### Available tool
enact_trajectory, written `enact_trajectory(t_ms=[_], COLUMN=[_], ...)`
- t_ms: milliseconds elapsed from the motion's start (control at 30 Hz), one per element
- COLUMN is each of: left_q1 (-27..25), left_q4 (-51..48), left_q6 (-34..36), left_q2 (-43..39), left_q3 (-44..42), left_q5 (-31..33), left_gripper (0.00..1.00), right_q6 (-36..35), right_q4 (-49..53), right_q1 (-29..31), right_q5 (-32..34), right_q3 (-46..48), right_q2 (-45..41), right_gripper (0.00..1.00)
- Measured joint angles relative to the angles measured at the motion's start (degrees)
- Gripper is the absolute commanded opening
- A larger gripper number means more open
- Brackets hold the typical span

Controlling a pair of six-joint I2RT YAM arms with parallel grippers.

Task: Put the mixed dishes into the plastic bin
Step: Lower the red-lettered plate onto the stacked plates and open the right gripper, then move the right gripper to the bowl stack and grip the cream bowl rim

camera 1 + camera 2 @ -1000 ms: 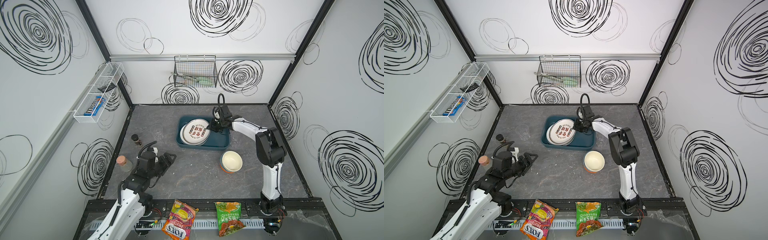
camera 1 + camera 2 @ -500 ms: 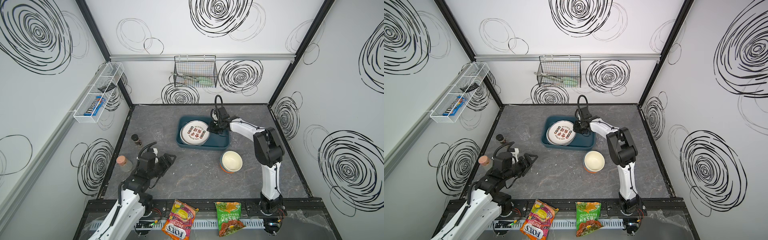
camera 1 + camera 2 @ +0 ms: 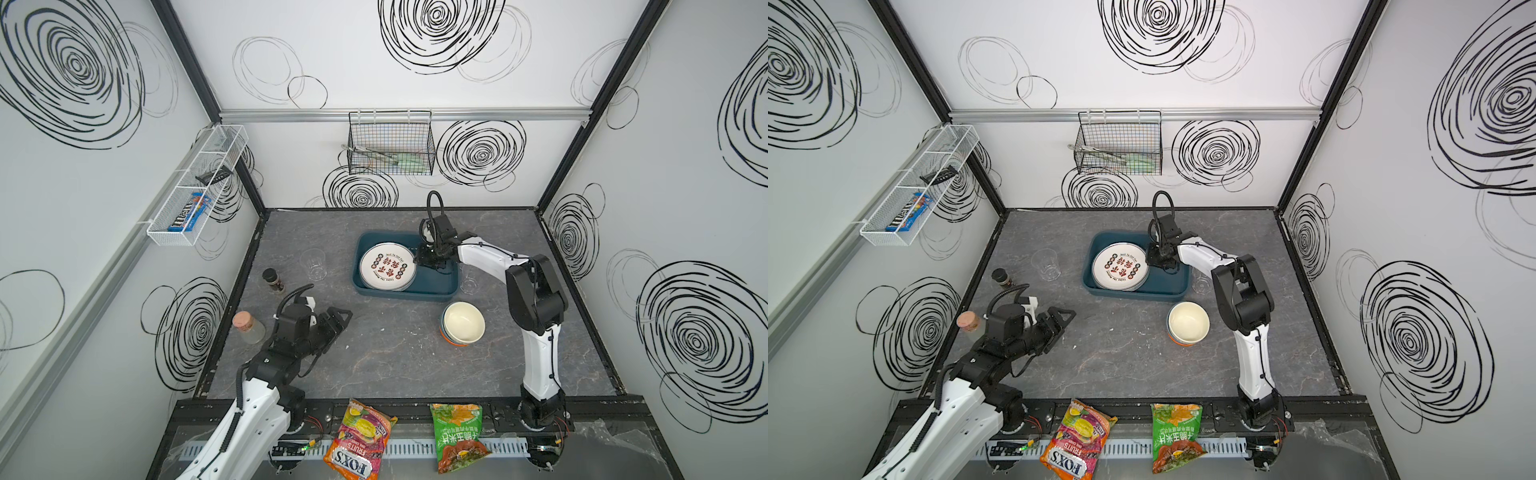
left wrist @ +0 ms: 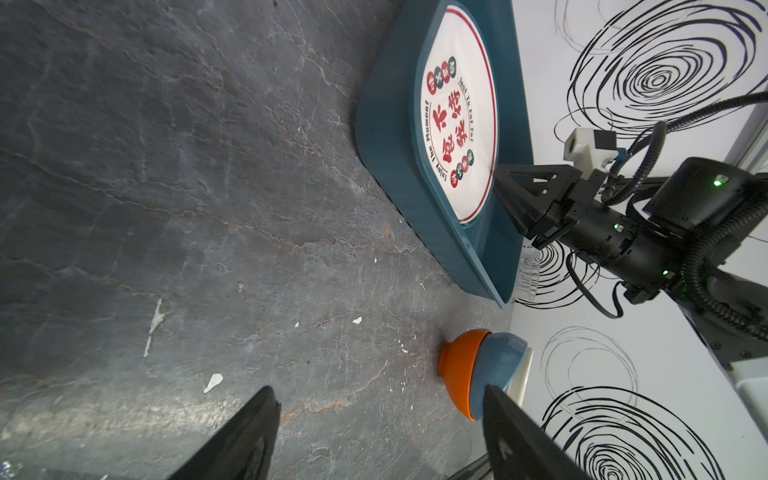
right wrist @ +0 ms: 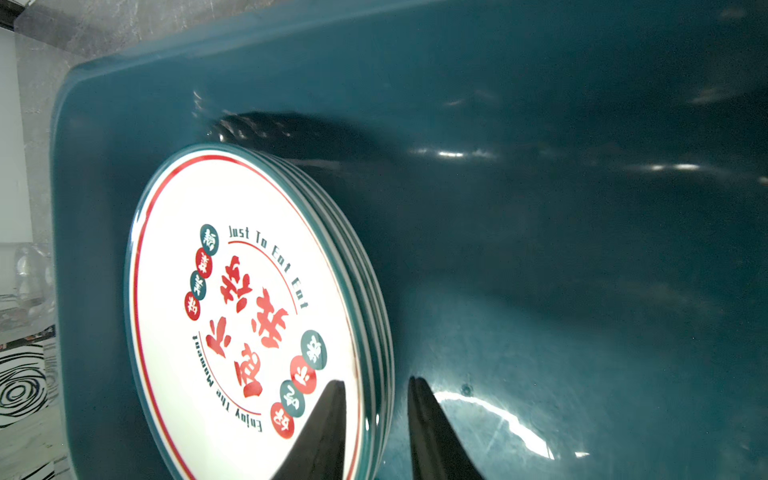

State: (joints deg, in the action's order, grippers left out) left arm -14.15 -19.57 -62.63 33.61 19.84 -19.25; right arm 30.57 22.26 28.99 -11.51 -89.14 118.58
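The dark teal plastic bin point(image 3: 415, 296) point(image 3: 1133, 293) stands at mid table. Inside it, on its left side, lies a stack of white plates point(image 3: 386, 266) point(image 5: 232, 291) with red and green characters. My right gripper point(image 3: 419, 262) point(image 5: 376, 386) is low in the bin at the stack's right rim. It is open: one finger lies over the top plate, the other beside the stack, with a gap. Nested cream, blue and orange bowls point(image 3: 462, 323) point(image 4: 478, 374) sit in front of the bin. My left gripper point(image 3: 343, 320) point(image 4: 380, 395) hovers open and empty at the front left.
A clear cup point(image 3: 313, 264) stands left of the bin, another point(image 3: 468, 280) at its right end. A spice jar point(image 3: 272, 279) and a cork-topped jar point(image 3: 247, 326) stand by the left wall. Two snack bags point(image 3: 359, 438) lie on the front rail. A wire basket point(image 3: 390, 143) hangs on the back wall.
The top plate has come down flat onto the stack in the bin. My right gripper's jaws have parted at its rim. The left arm has not moved.
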Motion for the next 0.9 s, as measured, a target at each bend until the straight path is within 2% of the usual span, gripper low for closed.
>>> enact_trajectory(t_ms=[267,533,767,900], left_q1=[-1.64,-5.46,-12.02,-16.09], left_q4=[0.0,2.75,3.91,4.66], left_q6=[2.75,7.43,13.7,16.74], left_q2=[2.89,9.31,17.99,21.81], left_q3=[2.05,6.99,14.03,17.2], left_q5=[0.74,-0.96,-2.8,-2.82], left_gripper=[0.82,0.83,0.83,0.83], right_q6=[-1.03,-2.62,-3.63,-3.69], right_q4=[0.55,1.7,8.48,13.35], right_q1=[0.68,0.74,-0.13,-2.27], right_q5=[1.25,-2.12,-3.21,-2.67], right_q3=[5.09,11.8,17.03,20.2], right_q2=[-11.08,-23.3,-31.1,-36.48], right_gripper=[0.44,0.5,0.5,0.54])
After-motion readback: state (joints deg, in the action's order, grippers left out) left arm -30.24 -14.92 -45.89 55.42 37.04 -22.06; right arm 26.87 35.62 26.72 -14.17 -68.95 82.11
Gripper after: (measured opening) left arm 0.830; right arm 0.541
